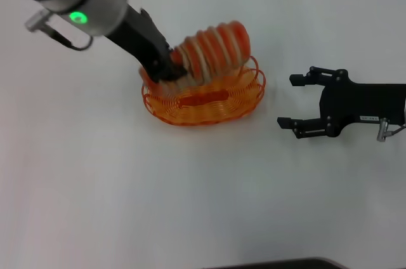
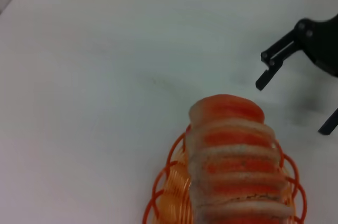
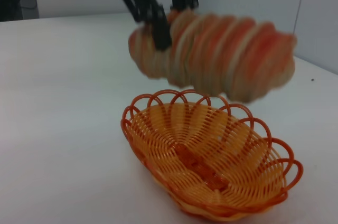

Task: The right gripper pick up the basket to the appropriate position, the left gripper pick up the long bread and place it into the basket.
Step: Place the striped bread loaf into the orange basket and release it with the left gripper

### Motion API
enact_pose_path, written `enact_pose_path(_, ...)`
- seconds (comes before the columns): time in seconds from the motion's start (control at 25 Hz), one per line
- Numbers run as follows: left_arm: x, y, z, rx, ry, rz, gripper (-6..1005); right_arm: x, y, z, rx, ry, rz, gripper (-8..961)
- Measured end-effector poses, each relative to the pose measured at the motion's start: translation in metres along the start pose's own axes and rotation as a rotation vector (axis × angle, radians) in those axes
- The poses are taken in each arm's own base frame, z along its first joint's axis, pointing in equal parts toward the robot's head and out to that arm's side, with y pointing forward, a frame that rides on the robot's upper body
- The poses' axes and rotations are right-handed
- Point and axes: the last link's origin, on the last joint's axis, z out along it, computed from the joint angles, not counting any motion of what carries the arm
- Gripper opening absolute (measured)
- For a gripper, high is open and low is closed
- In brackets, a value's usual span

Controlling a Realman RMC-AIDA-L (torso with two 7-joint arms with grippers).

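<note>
The orange wire basket (image 1: 204, 99) stands on the white table, centre of the head view, and shows empty in the right wrist view (image 3: 208, 160). My left gripper (image 1: 166, 67) is shut on one end of the long bread (image 1: 213, 50), a cream and orange-red striped loaf, holding it tilted just above the basket. The bread also shows in the left wrist view (image 2: 232, 166) and the right wrist view (image 3: 216, 55), hanging clear of the basket floor. My right gripper (image 1: 293, 101) is open and empty, a short way to the right of the basket.
The white table (image 1: 95, 186) spreads all around the basket. A dark edge (image 1: 279, 264) shows at the bottom of the head view. My right gripper also shows far off in the left wrist view (image 2: 296, 76).
</note>
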Motion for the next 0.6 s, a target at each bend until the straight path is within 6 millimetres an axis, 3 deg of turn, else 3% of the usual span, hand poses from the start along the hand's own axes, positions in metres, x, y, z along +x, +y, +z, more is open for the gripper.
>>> enact_pose_path(0.28, -0.002, 0.009, 0.029, 0.012, -0.049, 0.035, 230, 0.001, 0.001, 0.0, 0.0, 0.001, 0.007, 924)
enact_pose_path(0.48, -0.002, 0.013, 0.033, 0.017, -0.038, 0.023, 218, 0.001, 0.0, 0.0, -0.001, 0.001, 0.01, 924)
enact_pose_path(0.6, -0.002, 0.011, 0.032, 0.033, -0.021, 0.017, 283, 0.0, 0.0, 0.0, 0.0, 0.001, 0.008, 924)
